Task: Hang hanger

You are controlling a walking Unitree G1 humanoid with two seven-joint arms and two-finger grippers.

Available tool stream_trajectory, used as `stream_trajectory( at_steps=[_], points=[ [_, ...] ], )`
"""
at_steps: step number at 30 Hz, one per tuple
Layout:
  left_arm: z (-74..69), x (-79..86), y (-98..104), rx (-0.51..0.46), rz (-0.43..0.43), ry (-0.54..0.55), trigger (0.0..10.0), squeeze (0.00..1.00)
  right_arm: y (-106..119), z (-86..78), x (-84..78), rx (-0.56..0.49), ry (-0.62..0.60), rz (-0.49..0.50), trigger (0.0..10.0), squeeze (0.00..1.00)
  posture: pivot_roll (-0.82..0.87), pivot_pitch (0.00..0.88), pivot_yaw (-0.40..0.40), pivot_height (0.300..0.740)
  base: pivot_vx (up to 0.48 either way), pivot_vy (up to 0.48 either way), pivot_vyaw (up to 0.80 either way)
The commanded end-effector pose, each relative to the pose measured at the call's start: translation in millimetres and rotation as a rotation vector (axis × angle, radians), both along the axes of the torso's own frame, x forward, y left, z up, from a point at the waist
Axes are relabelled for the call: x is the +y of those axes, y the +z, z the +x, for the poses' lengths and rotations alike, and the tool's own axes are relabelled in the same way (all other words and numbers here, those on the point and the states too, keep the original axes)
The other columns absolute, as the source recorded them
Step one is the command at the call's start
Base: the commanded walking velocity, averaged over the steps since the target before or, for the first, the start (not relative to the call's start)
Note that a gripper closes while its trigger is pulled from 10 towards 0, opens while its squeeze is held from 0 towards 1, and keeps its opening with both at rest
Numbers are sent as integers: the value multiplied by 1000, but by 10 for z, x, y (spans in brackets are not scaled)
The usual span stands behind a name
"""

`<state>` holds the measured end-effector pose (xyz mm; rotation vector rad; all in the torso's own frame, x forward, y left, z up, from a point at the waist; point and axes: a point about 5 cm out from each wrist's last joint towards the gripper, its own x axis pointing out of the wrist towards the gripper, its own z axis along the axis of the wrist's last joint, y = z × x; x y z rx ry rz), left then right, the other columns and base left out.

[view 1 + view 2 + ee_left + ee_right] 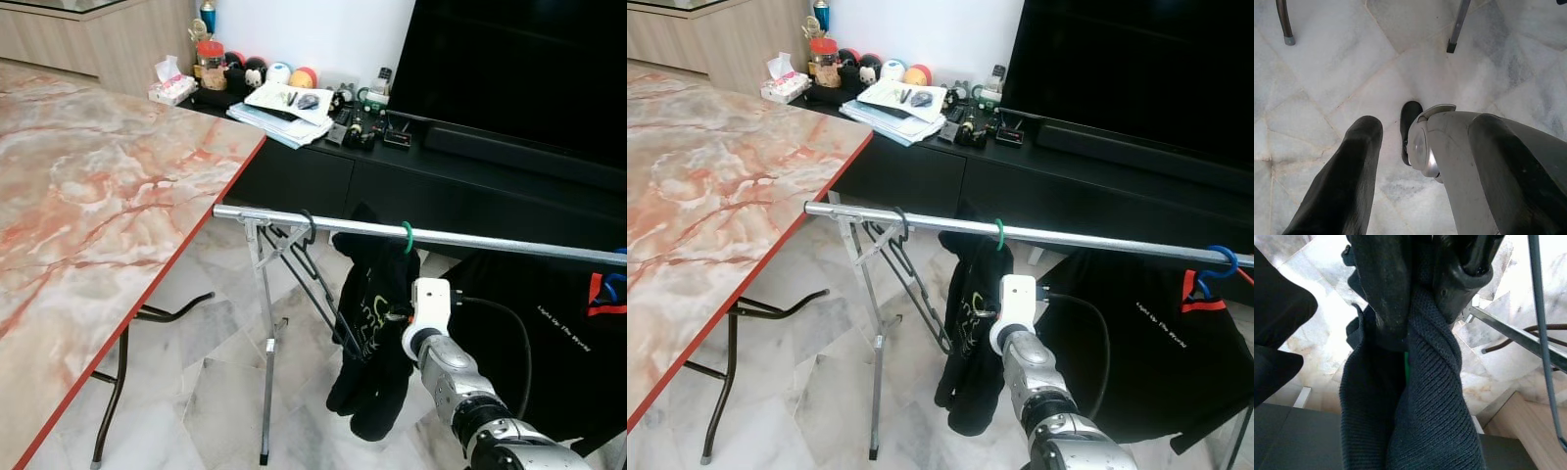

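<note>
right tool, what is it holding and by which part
The right tool is shut on the dark garment, pinching bunched knit fabric near the green hanger on the rail.

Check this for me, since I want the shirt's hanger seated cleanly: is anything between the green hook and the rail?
Nothing visible is. The green hanger hook already sits over the metal rail, with the dark garment below it. The right tool is pinched on that garment's fabric.
</note>
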<state>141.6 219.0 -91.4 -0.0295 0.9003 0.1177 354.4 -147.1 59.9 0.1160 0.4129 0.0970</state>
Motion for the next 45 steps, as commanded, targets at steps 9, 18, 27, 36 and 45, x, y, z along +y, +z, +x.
stream_trajectory(
  at_steps=[9, 18, 27, 36, 45],
  points=[
    [-22, 71, 28, -51, 36, 32, 10000, 0, 4, -7, -48, -31, -12, -24, 0, 0, 170, 83, -89, 740, 0, 0, 0],
    [485, 114, 396, -402, 63, -4, 10000, 0, -46, -64, -36, -71, -34, 10, 0, 0, 175, 90, -91, 740, 0, 0, 0],
    [443, -107, 505, -560, 65, -137, 10000, 0, 70, -47, 12, -214, -34, -4, 0, 0, 160, 91, -95, 740, 0, 0, 0],
    [269, -88, 462, -556, 50, -13, 10000, 0, 241, -162, 7, -461, -94, 48, 0, 0, 130, 82, -102, 740, 0, 0, 0],
    [359, -79, 516, -556, 54, -43, 10000, 0, 113, -363, -65, -453, -120, 33, 0, 0, 119, 61, -106, 740, 0, 0, 0]
  ],
)
